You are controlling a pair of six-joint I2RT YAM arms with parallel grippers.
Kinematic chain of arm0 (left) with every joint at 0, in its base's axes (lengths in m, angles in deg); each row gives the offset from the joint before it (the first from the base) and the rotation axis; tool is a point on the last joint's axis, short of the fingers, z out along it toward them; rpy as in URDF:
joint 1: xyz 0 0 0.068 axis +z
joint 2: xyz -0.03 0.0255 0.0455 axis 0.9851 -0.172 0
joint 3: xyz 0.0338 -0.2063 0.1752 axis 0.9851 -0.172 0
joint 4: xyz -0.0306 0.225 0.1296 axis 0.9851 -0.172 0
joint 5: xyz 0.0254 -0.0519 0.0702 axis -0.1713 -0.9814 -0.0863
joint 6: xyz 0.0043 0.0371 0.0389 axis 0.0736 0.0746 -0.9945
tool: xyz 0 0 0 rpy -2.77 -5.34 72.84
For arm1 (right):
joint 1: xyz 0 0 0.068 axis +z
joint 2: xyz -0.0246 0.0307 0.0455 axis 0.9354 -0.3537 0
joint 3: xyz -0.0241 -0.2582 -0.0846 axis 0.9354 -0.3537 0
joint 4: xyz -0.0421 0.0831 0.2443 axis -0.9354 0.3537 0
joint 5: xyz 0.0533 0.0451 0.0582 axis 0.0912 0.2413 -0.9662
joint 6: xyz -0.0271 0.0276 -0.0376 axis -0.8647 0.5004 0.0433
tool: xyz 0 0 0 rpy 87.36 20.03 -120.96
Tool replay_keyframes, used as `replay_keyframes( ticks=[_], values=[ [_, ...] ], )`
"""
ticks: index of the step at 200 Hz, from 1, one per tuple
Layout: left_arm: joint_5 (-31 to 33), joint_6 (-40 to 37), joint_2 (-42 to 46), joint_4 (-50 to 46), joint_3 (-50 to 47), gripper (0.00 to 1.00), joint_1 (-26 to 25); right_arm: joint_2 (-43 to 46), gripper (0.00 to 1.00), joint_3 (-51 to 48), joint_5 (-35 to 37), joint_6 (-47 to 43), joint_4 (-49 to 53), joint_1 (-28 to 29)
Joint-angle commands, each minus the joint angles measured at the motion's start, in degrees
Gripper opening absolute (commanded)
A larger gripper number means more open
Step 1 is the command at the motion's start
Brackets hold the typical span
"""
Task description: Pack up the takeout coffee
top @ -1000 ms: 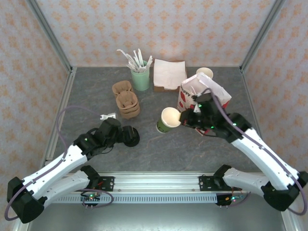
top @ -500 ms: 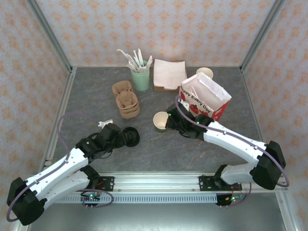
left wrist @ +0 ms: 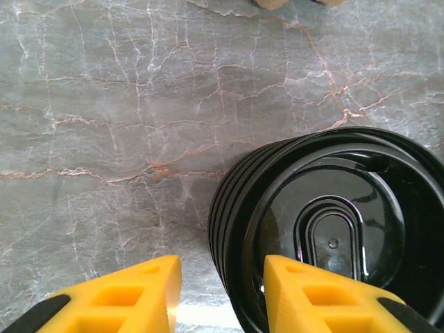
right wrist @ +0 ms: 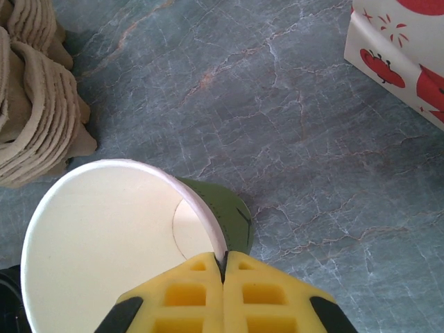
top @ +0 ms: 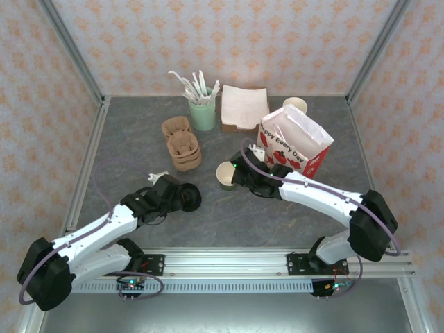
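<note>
The grey desk (top: 277, 218) is carrying everything, and the red-and-white paper bag (top: 295, 142) is standing open-mouthed toward its far right. Just left of the bag's base the right gripper (right wrist: 223, 267) is clenching the near wall of the takeout coffee (top: 225, 175), one finger inside the rim and one outside. The dark green cup is sitting upright on the desk there, its mouth uncovered. Well left of the bag, the left gripper (left wrist: 222, 277) is straddling the edge of the black lid (left wrist: 333, 229), with its jaws apart and not yet pinching.

The step in hand is probably fetching that lid. Its ribbed edge is suggesting several nested together, so the left gripper should be taking one alone, while the right is steadying the cup without crushing its thin rim.

The cup's rim is lying between the right gripper's pads. The cup is standing well apart from the left gripper, on its bag side.
</note>
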Motion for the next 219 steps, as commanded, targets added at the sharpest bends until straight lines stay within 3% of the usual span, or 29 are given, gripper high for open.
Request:
replay_keyframes(
  ticks=[1, 31, 52, 105, 175, 219],
  values=[
    [0.89, -1.04, -1.07, 1.6, 2.11, 0.36, 0.46, -0.9, 0.0, -0.33, 1.1, 0.66, -1.33, 0.38],
    [1.39, -1.4, -2.42, 1.75, 2.88, 0.3, 0.46, -1.54, 0.02, -0.29, 1.31, 0.67, -1.26, 0.45],
    [1.43, -1.73, -3.19, 1.99, 3.28, 0.28, 0.46, -1.15, 0.16, -0.29, 1.14, 0.1, -1.53, 0.62],
    [2.53, -2.72, -3.93, 1.2, 3.99, 0.22, 0.46, 1.61, 0.33, 1.31, 2.55, -0.96, 1.55, 0.81],
    [2.23, -3.16, -6.08, 1.57, 4.48, 0.22, 0.45, 6.67, 0.4, 5.05, 1.45, -0.96, 5.27, 0.99],
    [2.69, -3.51, -5.97, 0.89, 5.17, 0.16, 0.51, 9.06, 0.4, 5.59, 0.79, -0.53, 6.03, 1.26]
  ],
)
